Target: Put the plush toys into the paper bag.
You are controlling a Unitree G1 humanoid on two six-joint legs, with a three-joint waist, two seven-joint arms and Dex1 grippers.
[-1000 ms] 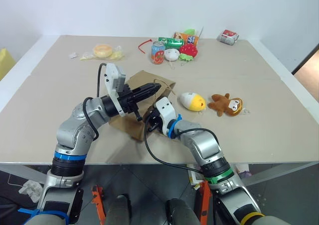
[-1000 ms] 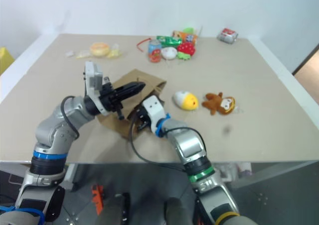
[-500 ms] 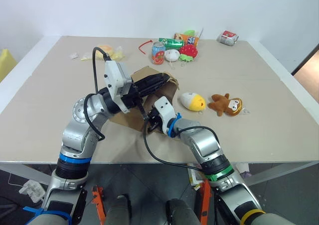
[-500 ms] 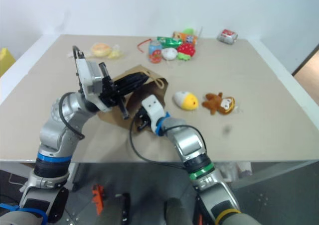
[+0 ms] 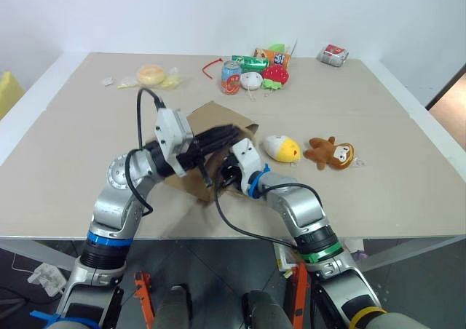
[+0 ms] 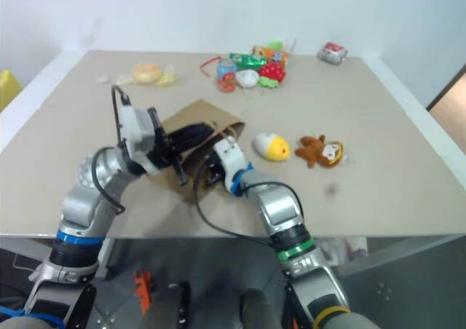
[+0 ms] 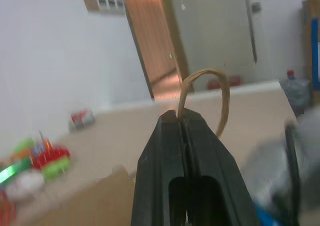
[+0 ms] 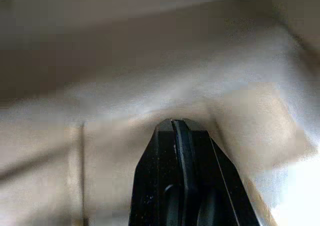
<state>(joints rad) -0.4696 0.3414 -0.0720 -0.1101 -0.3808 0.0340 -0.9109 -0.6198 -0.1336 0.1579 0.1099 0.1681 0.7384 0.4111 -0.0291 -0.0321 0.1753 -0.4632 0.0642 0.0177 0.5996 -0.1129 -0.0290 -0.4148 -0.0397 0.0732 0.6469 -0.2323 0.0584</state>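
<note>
Both grippers work at the paper bag [image 5: 207,129], which sits tilted at the centre of the table [image 5: 87,125] in the left eye view. Left gripper [image 7: 181,117] has its two black fingers pressed together on a thin loop handle [image 7: 220,93] of the bag, the loop arching up past the fingertips in the left wrist view. Right gripper [image 8: 176,123] is pushed into the bag's mouth with its fingers closed flat against each other; brown paper surrounds it in the right wrist view, and whether any paper is pinched between them cannot be made out. In the head views the bag's opening is largely hidden behind the two wrists and a black cable, so its inside stays out of sight. Just right of the bag lies the yellow and white egg toy [image 5: 282,148], and a little further right the brown monkey [image 5: 331,153], both on bare table and apart from each other. At the upper middle of the frame a cluster holds a drink can [image 5: 231,77], a strawberry toy [image 5: 275,73], a small white toy [image 5: 251,80] and some packets too small to read. A yellow bun in a wrapper [image 5: 151,74] lies upper left, a crushed can [image 5: 333,54] upper right near the far edge. Open tabletop stretches to the right of the monkey and along the near edge.
</note>
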